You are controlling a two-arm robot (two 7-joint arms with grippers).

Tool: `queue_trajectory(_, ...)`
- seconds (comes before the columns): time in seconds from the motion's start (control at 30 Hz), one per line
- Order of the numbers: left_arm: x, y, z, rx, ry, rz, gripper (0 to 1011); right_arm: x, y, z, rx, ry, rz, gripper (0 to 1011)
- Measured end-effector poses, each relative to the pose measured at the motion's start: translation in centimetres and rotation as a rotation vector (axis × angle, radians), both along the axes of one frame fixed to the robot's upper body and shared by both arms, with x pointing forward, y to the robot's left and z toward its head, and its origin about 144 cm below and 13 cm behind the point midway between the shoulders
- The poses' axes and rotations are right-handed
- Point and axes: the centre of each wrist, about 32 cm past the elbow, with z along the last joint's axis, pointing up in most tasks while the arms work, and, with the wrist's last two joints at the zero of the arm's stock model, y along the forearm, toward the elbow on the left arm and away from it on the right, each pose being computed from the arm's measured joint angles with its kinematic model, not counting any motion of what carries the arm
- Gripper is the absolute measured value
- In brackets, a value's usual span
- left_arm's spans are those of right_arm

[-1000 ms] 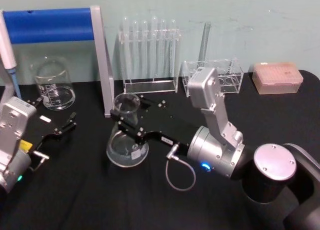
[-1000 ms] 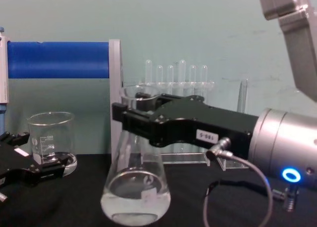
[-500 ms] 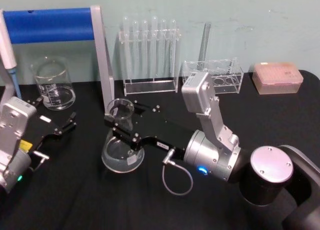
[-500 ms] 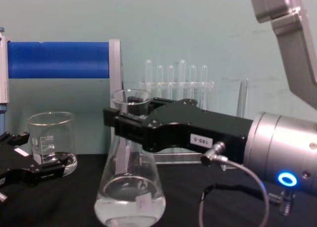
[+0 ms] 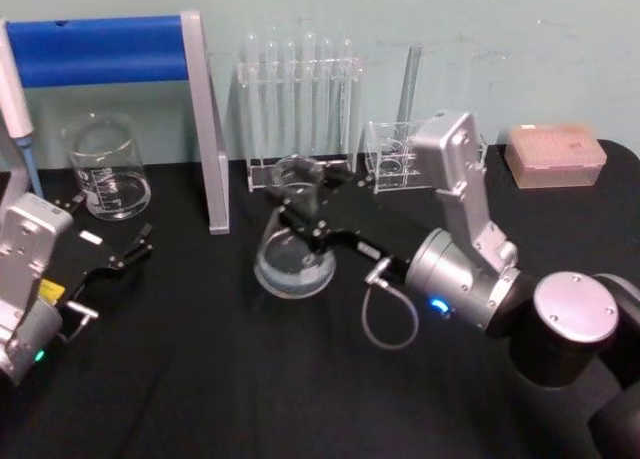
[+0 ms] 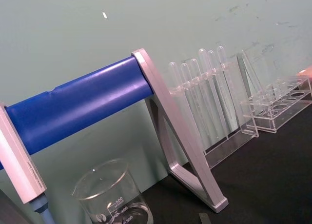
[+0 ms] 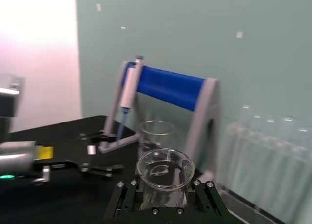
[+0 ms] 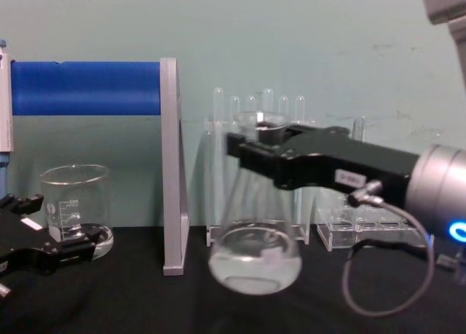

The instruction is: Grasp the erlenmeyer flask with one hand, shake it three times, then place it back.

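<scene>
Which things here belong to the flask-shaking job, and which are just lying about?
Job: erlenmeyer flask; right gripper, jaws shut on its neck.
Lying about: beaker; test tube rack; blue-barred stand; pink tip box; left gripper, parked at left.

The clear glass conical flask [image 5: 296,251] has a wide round base that tapers to a narrow neck with a flared rim. It stands roughly upright, with a little clear liquid pooled at the bottom and a small pale mark low on its wall. The black two-fingered right gripper [image 8: 256,146], with a white label and a silver wrist, is clamped on the neck just under the rim. Whether the base touches the black tabletop [image 5: 200,379] cannot be told.
</scene>
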Motion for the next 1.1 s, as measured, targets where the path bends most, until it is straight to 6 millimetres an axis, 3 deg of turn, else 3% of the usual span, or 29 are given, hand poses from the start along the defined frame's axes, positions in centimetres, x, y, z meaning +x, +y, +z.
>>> queue_trajectory(0.77, 0.0, 0.0, 0.0, 0.000, 0.000, 0.000, 1001, 1.7, -5.8, 0.2, 0.000, -0.018, -0.283, 457)
queue_trajectory(1.1, 0.0, 0.0, 0.0, 0.000, 0.000, 0.000, 1001, 1.6, -6.5, 0.0, 0.005, -0.012, -0.314, 457)
